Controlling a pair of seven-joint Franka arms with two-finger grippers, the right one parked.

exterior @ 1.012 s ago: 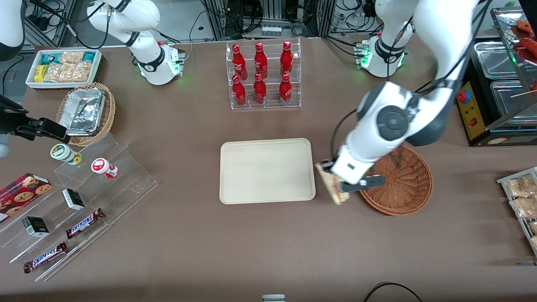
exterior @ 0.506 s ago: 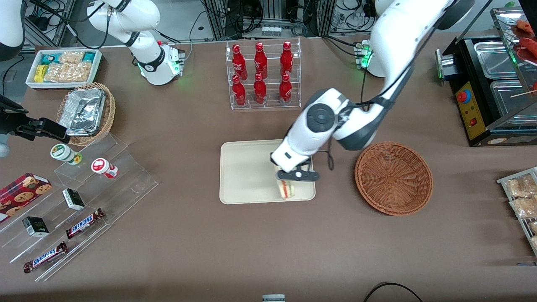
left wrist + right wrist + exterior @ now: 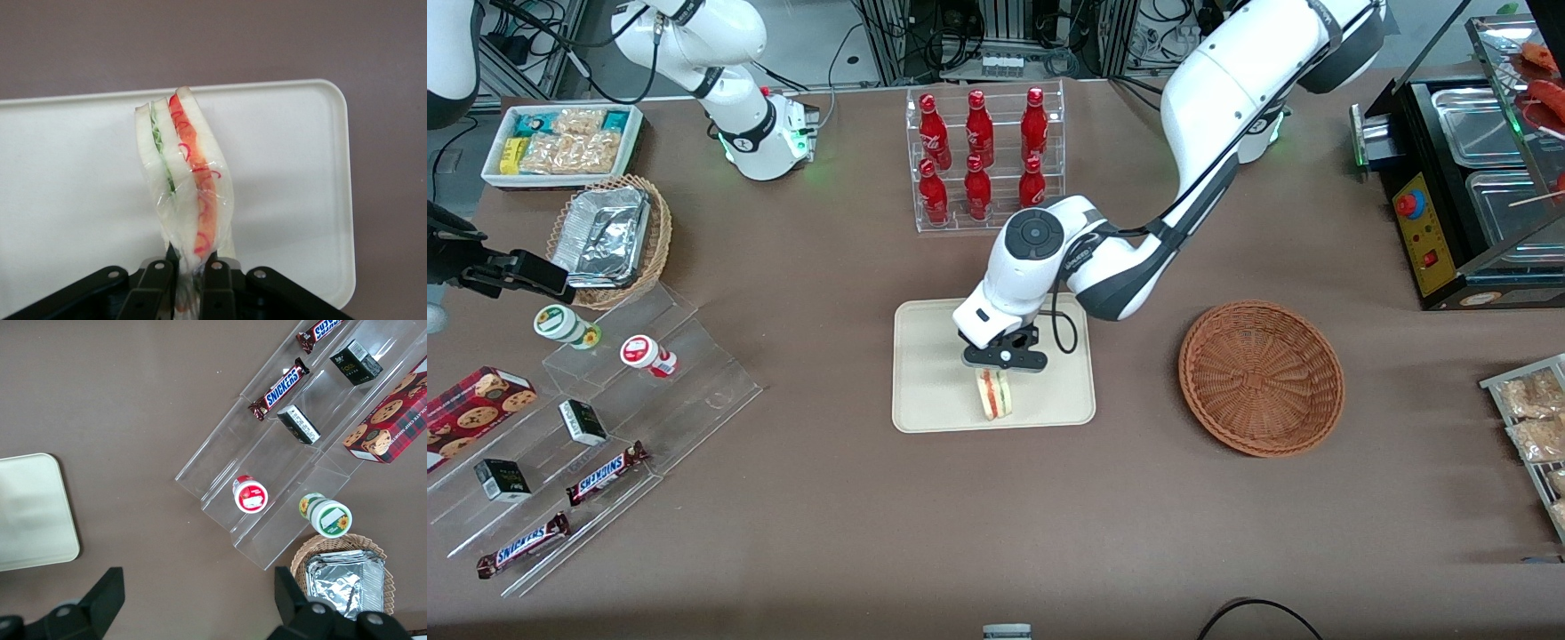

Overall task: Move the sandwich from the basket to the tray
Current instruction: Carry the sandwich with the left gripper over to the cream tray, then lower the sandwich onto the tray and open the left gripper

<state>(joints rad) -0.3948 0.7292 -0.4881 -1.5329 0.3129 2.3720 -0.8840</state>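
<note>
While clamped: one claw (image 3: 997, 374), one sandwich (image 3: 994, 395).

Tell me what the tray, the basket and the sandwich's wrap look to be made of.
Tray: likely matte cream plastic; smooth with a moulded rim.
Basket: reddish-brown woven wicker; radiating strands show.
Sandwich, pinched in the end effector above the tray: glossy clear film, creased, with glints.

Brown bench (image 3: 827, 533) | tray (image 3: 934, 373) at centre, gripper (image 3: 1003, 357) above it | basket (image 3: 1261, 378) beside tray toward working arm's end | bottle rack (image 3: 985, 160) farther from camera | stepped clear stand (image 3: 605, 427), foil-container basket (image 3: 609, 238), snack box (image 3: 560, 142) toward parked arm's end
</note>
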